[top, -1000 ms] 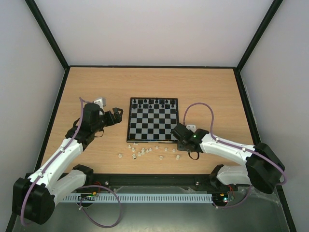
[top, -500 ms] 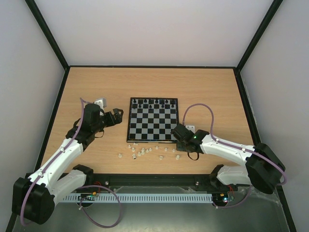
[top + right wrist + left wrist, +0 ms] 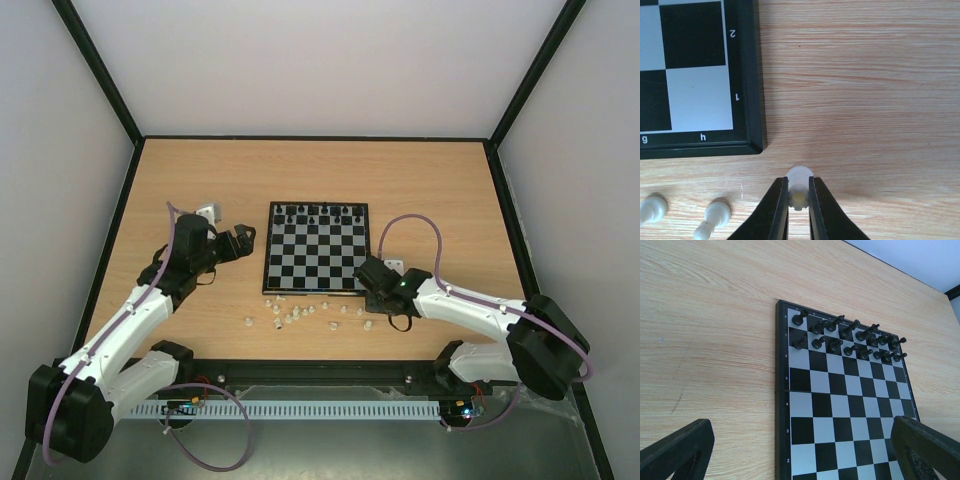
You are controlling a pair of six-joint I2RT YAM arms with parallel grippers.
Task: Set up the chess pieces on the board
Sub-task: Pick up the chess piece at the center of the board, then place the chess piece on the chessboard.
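Now: right pincer clamped on a tiny cream-white plastic chess piece toward the near edge of the wooden bench, just beside the small black-and-white checkered board; left pincer agape; next, likely, lift it onto the near rank.

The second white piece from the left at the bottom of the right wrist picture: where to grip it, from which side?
Probably at the thin waist of that white piece, between round head and base. Come straight down and close across it: it seems to stand upright on its base, with bare table along both flanks.
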